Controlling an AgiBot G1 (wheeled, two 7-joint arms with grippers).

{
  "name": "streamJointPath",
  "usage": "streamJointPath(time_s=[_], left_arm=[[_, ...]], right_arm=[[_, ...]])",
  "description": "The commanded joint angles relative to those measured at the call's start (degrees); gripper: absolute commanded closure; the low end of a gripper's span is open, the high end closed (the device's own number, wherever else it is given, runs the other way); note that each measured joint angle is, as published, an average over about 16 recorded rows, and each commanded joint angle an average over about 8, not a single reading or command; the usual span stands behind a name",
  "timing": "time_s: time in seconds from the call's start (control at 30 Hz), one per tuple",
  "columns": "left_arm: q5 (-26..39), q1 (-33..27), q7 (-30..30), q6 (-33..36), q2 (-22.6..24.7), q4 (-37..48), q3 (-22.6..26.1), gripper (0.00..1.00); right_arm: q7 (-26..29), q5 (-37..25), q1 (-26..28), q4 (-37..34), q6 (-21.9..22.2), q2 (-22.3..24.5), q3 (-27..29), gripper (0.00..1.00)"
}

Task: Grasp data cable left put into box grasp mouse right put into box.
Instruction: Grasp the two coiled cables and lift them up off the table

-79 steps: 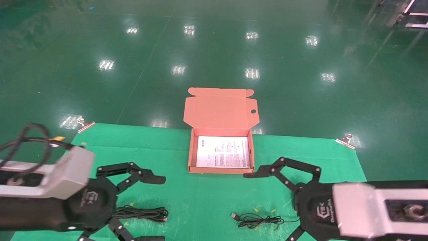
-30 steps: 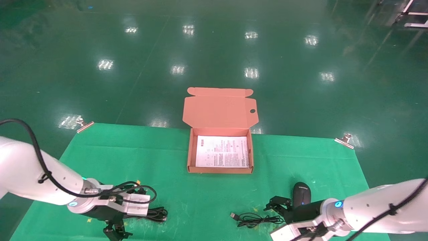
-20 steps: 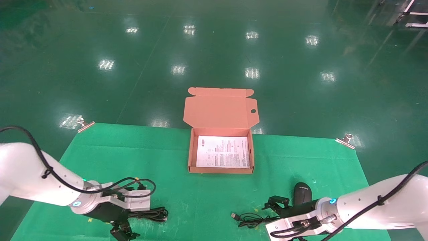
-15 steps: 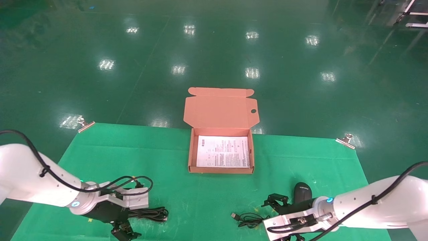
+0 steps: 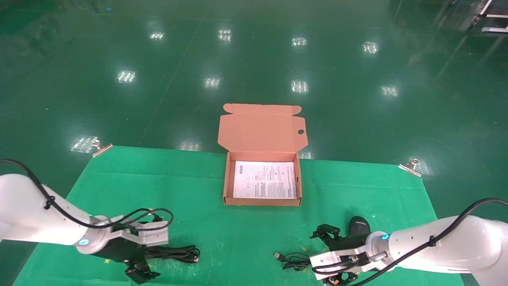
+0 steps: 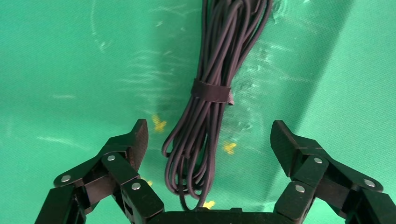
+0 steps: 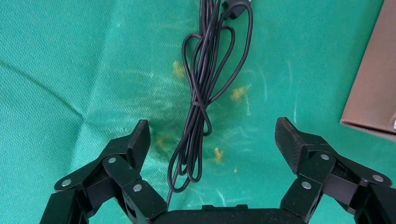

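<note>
I have the left end effector (image 6: 208, 140) spread wide over the data cable (image 6: 217, 88) at the counter's 7 o'clock. The right end effector (image 7: 212, 140), also released, straddles the cord (image 7: 201, 102), not the mouse (image 5: 358, 226) at 5 o'clock. Closing there would lift only the cord, leaving the mouse dangling short of the box (image 5: 226, 186).

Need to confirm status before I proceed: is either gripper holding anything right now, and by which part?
Nothing is held. The left gripper is open astride the data cable; the right gripper is open over the mouse's cord.
</note>
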Motion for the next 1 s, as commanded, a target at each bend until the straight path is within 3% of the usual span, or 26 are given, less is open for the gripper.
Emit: streamJointPath(time_s=[0.03,1.0], left_arm=[[0.1,0.0,0.4,-0.4,0.0,0.7,0.0,1.0],[0.0,0.0,-0.1,0.3,0.0,-0.4,0.0,1.0]], right_arm=[[-0.1,0.0,0.0,-0.2,0.2,-0.1,0.0,1.0],[0.0,0.1,0.0,0.2,-0.2,0.1,0.0,1.0]])
